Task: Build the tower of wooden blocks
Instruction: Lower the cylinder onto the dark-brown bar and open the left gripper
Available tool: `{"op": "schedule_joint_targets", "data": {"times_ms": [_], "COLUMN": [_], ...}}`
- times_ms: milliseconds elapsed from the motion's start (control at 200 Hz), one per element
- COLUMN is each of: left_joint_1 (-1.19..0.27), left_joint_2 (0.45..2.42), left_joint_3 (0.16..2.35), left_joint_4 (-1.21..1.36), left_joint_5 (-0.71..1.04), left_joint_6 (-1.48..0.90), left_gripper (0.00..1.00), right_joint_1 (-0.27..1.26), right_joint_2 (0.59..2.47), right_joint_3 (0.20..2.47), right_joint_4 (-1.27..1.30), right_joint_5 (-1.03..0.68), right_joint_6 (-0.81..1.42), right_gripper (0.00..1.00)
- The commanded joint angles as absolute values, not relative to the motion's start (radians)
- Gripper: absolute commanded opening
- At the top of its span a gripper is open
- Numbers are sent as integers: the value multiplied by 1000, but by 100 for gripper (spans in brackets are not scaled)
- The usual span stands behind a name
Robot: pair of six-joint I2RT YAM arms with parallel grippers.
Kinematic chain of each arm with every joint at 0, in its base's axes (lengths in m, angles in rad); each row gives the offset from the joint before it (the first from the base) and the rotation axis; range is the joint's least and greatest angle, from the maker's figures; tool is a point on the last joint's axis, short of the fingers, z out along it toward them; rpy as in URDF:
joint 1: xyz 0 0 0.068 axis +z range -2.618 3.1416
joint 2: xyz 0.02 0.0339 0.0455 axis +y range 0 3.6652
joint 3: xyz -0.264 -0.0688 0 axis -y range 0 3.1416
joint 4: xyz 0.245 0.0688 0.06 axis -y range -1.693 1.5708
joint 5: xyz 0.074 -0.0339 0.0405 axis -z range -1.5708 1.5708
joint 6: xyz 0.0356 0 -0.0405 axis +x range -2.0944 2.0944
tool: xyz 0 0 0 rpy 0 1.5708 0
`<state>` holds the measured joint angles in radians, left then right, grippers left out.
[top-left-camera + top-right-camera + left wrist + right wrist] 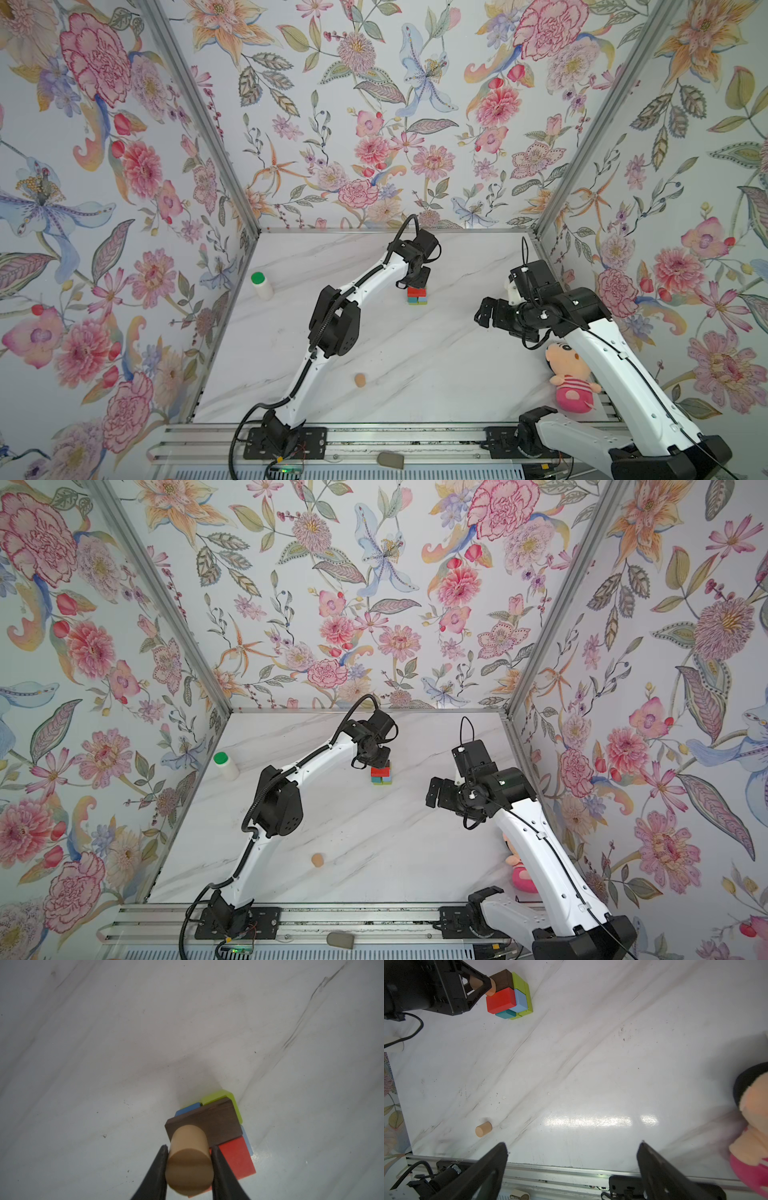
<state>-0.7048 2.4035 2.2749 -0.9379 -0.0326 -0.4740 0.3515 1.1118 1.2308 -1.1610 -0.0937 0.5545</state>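
Note:
The wood block tower (417, 296) (381, 775) stands mid-table towards the back. The left wrist view shows a dark-brown oblong (216, 1124) and a red oblong (236, 1159) side by side on top. Under them are lime-green (220, 1096), blue (187, 1109) and light-blue (247, 1140) blocks. My left gripper (188, 1148) (417, 280) hangs right over the tower, shut on a tan cylinder (189, 1159) whose far end meets the dark-brown oblong. Another tan cylinder (360, 380) (483, 1129) lies alone near the front. My right gripper (574, 1144) (484, 311) hovers open and holds nothing, right of the tower.
A green-capped white bottle (262, 286) stands at the left edge. A pink plush doll (571, 378) (751, 1126) lies at the front right beside the right arm. An aluminium rail (374, 440) runs along the front edge, and floral walls close in three sides.

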Motion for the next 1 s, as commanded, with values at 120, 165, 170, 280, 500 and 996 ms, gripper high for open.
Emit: {"op": "schedule_joint_targets", "data": {"times_ms": [120,165,170,280,500,996], "left_joint_1": [-691,-690,-690,-690,-691,-689], "left_joint_2": [2376,2377,2378,2375,2373,2379], "left_joint_3": [2262,2263,2263,2263,2266,2301], "left_joint_4": [-936,-935,-936,-936,-939,-954], "left_joint_5": [-27,-27,-26,-22,-16,-12], "left_joint_6": [-452,-452,-451,-450,-449,-428], "left_gripper": [10,10,10,10,11,50], "right_joint_1": [347,348,347,347,347,347], "right_joint_2": [1109,1106,1106,1104,1103,1104], "right_joint_3": [1258,1258,1258,1255,1254,1247], "right_joint_4": [-1196,-1196,-1197,-1198,-1200,-1200], "right_joint_5": [-81,-79,-79,-78,-77,-75], "right_joint_6": [570,572,572,574,578,580], "right_gripper": [99,99,99,99,99,99]}}
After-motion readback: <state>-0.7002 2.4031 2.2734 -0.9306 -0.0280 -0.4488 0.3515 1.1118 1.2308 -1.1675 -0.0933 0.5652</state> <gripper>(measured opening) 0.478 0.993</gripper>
